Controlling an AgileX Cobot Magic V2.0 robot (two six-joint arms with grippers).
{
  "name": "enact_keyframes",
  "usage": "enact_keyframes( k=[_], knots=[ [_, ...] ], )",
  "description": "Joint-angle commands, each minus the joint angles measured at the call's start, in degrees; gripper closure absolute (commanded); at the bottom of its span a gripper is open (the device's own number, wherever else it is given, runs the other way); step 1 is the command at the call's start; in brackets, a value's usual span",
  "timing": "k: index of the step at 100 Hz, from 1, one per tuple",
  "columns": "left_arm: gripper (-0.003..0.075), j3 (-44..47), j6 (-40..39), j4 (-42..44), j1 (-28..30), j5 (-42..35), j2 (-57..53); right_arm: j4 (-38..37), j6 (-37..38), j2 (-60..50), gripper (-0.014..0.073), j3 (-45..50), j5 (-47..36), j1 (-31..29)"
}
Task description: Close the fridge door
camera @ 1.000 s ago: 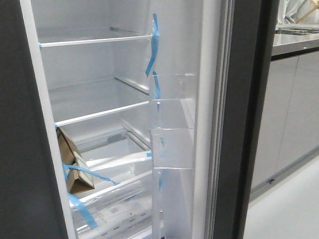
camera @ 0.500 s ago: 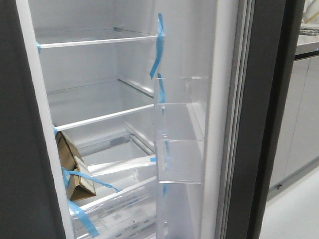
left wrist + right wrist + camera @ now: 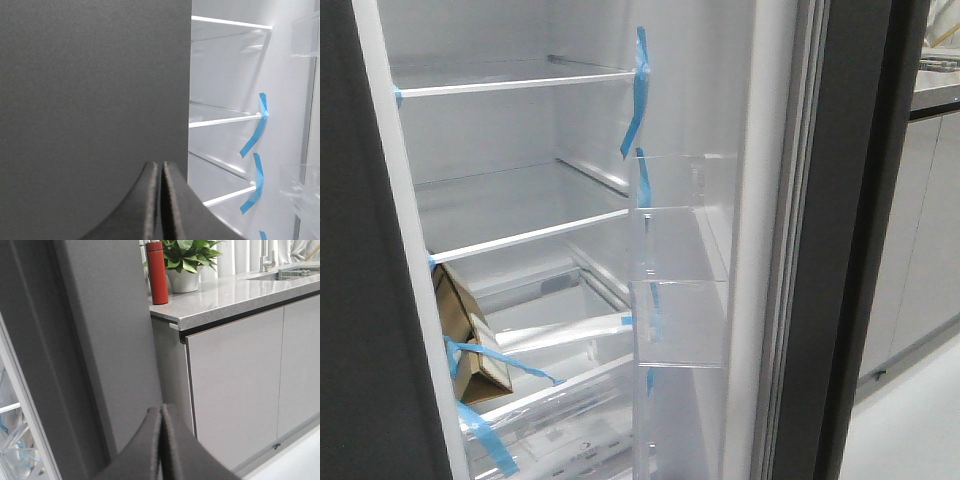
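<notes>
The fridge door [image 3: 845,250] is seen ajar, beside the worktop [image 3: 235,295] edge. The left claw [image 3: 161,200] and right claw [image 3: 161,440] are pressed together, empty.

One red bottle [image 3: 157,272], one potted plant [image 3: 185,262], one cardboard box [image 3: 465,335].

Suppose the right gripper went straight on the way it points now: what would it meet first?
Most likely the outer dark grey face of the fridge door, which rises just past the shut right gripper. The pale cabinet door lies close beside that line, and depth is unclear.
</notes>
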Motion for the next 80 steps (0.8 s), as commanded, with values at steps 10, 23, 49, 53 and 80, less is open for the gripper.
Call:
enact_keyframes(
  k=[10, 23, 49, 53, 80],
  knots=[
    [0.0740, 2.0, -0.2, -0.2, 0.0, -4.1, -0.6, -0.6, -0.5, -1.3, 0.0639, 1.0, -4.4, -0.3],
    [0.0740, 2.0, -0.2, -0.2, 0.0, -4.1, -0.6, 7.4, -0.5, -0.3, 0.0639, -1.6, -3.5, -0.3],
    [0.0740, 2.0, -0.2, -0.2, 0.0, -4.1, -0.6, 18.7, -0.5, 16.2, 0.0639, -15.9, -4.5, -0.3],
    [0.0740, 2.0, -0.2, -0.2, 0.0, -4.1, -0.6, 21.1, -0.5, 19.4, 0.0639, -18.0, -5.5, -0.3],
    [0.0740, 2.0, -0.2, -0.2, 0.0, -4.1, -0.6, 42.6, -0.5, 36.2, 0.0639, -27.0, -13.4, -0.3]
  ],
)
